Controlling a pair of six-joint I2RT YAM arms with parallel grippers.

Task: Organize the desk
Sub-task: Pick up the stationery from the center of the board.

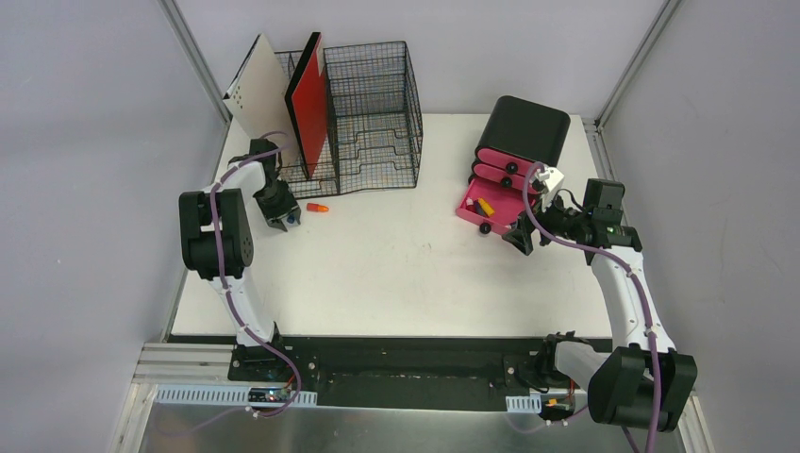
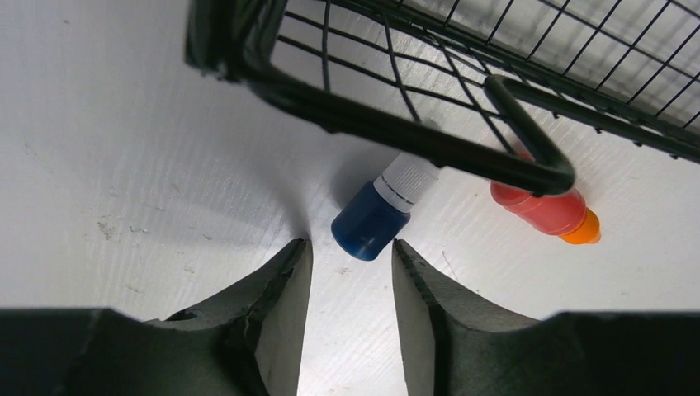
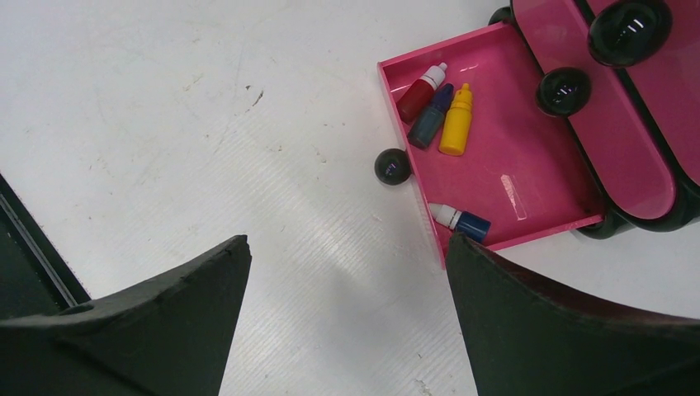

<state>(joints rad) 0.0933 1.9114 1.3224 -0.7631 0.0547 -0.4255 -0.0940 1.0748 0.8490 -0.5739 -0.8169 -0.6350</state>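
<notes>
**Left jaws parted behind a blue bottle, right jaws wide beside the pink drawer**

The left gripper (image 2: 351, 247) stands partly open, its two dark, rough-edged wedge fingers (image 2: 276, 318) gripping nothing. Just past the tips, at 12 o'clock in the left wrist view, a small blue plastic bottle with a ribbed white cap (image 2: 370, 227) lies on its side. At 2 o'clock from it lies a translucent red bottle with an orange cap (image 2: 541, 210), apart from the blue one. The bent foot bar of the black wire-mesh organizer (image 2: 413, 136) crosses above both bottles, leaving little free room on that side.

The large white flat desk (image 1: 377, 274) lies under everything. Its surface is matte and faintly scuffed. Seen from the top camera, its broad middle is open, the organizer (image 1: 373, 104) stands at 11 o'clock with a red panel (image 1: 309, 90) and a pale board (image 1: 257, 90) leaning in it, and a glossy black rounded box (image 1: 524, 127) stands at 1 o'clock.

The right gripper (image 3: 347, 247) is spread wide and holds nothing, hanging over bare tabletop. At 1 o'clock in its view, a shallow glossy pink plastic drawer (image 3: 528, 124) is pulled out, a round black knob (image 3: 392, 166) on its front edge. Inside, red (image 3: 421, 92), dark blue (image 3: 431, 117) and yellow (image 3: 456, 122) bottles lie together at the far corner. Another blue bottle (image 3: 462, 221) lies at the near corner, close to the right fingertip.
</notes>
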